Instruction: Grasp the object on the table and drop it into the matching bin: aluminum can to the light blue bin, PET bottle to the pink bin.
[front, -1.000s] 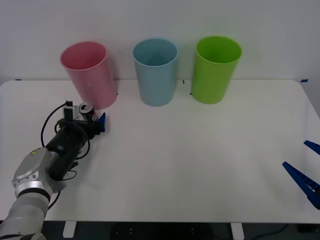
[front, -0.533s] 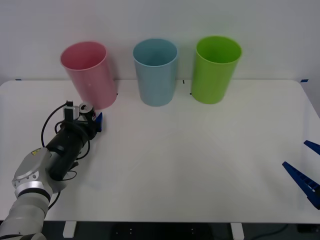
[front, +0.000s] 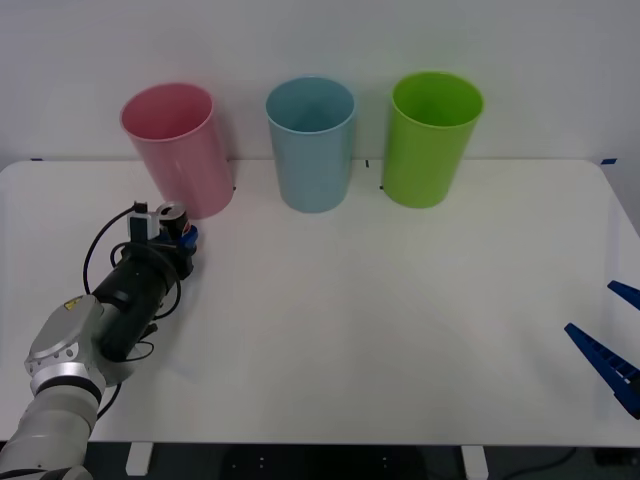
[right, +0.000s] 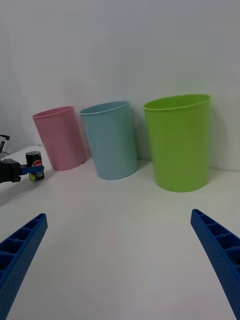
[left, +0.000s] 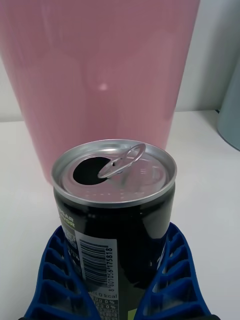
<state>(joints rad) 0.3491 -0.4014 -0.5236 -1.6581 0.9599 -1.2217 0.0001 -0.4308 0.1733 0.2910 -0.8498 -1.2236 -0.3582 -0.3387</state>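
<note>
- Right gripper (front: 610, 340) parked wide open at the near right table (front: 400, 330) edge.
- Left gripper (left: 120, 280) clamped round the can (left: 116, 210), standing just before the pink bin (front: 180, 150).
- Opened, probably light, thin-walled, slick; best squeezed gently mid-body.
- Blue bin (front: 312, 145) farther back.

Bright, even light — soft shadows.

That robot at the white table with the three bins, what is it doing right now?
The left gripper has its blue fingers closed around the aluminum can, which stands upright on the table just in front of the pink bin. The can is already opened at the top. The light blue bin, where a can belongs, stands beside the pink one, with a lime green bin beyond it. The right gripper waits open at the table's right edge.
</note>
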